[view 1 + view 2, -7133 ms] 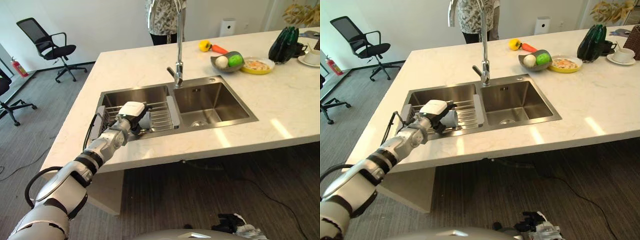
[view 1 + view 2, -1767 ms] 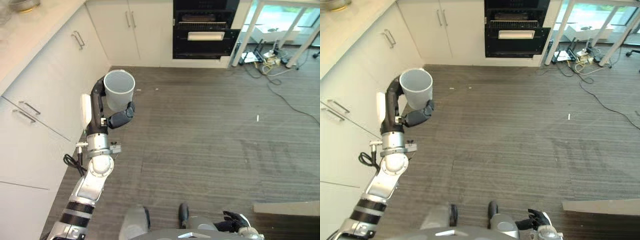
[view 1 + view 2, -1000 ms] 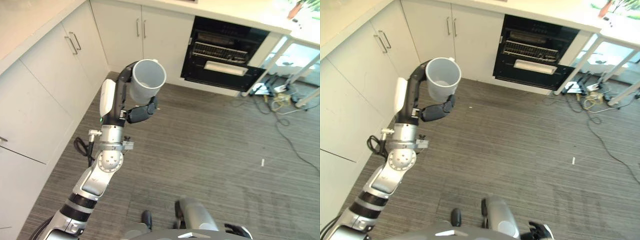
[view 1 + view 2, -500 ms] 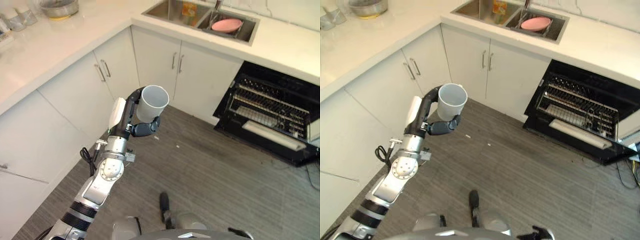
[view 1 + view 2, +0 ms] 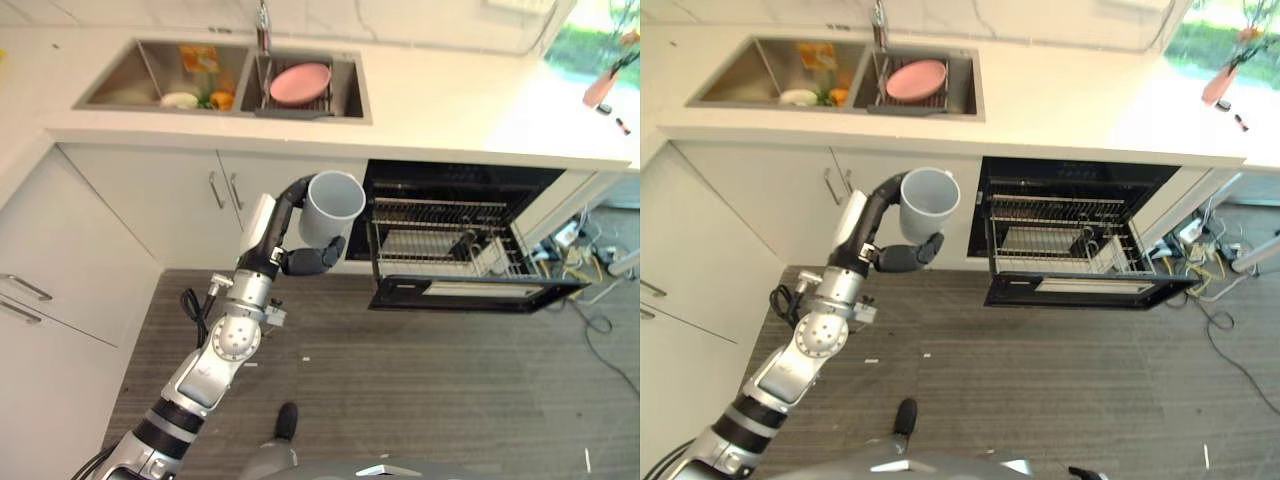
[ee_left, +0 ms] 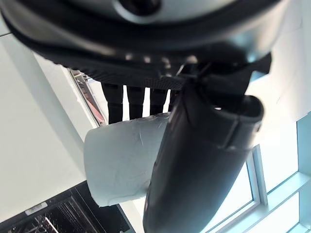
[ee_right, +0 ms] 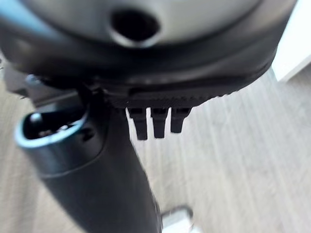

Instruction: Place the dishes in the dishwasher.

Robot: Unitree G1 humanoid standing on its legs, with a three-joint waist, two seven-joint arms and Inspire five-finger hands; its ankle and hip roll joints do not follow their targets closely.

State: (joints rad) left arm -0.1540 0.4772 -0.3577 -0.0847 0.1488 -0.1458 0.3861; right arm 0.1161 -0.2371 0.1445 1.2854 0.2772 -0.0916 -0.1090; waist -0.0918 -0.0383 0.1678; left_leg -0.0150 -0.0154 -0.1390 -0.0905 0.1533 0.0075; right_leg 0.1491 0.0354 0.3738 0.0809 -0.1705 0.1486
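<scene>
My left hand (image 5: 303,256) is shut on a pale grey cup (image 5: 333,207), held upright with its mouth up, well above the floor. In the left wrist view the fingers (image 6: 130,101) and thumb (image 6: 194,170) wrap the cup (image 6: 121,167). The dishwasher (image 5: 462,296) stands open under the counter, to the right of the cup, its wire rack (image 5: 440,238) pulled partly out with a few items at its right end. A pink plate (image 5: 300,82) lies in the right sink basin. My right hand (image 7: 97,174) hangs over the floor, holding nothing.
The left sink basin (image 5: 125,88) holds a few small food items. White cabinet doors (image 5: 190,205) run below the counter to the left of the dishwasher. Cables (image 5: 590,275) lie on the floor at the far right. Grey plank floor (image 5: 430,380) stretches before the dishwasher.
The whole view has swung round: sink counter and open dishwasher now face me, nearer than before. The cup stays upright in my left hand.
</scene>
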